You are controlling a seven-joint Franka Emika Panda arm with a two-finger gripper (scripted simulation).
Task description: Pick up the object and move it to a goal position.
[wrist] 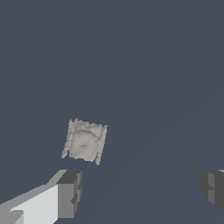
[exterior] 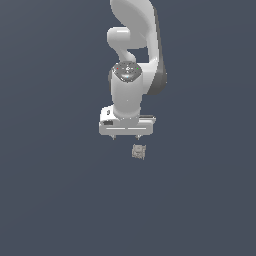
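Note:
The object (exterior: 139,151) is a small grey-beige lumpy item lying on the dark floor, just below and a little to the exterior view's right of my white gripper (exterior: 126,136). In the wrist view the object (wrist: 84,141) shows its bumpy edges and lies apart from my gripper (wrist: 142,190), close to one grey fingertip (wrist: 68,194); the other fingertip (wrist: 214,189) is far from it. The jaws stand wide apart with nothing between them. The gripper hangs above the floor, not touching the object.
The white arm (exterior: 132,55) rises behind the gripper toward the top of the exterior view. The dark grey-blue floor (exterior: 60,200) surrounds everything. No goal marker shows.

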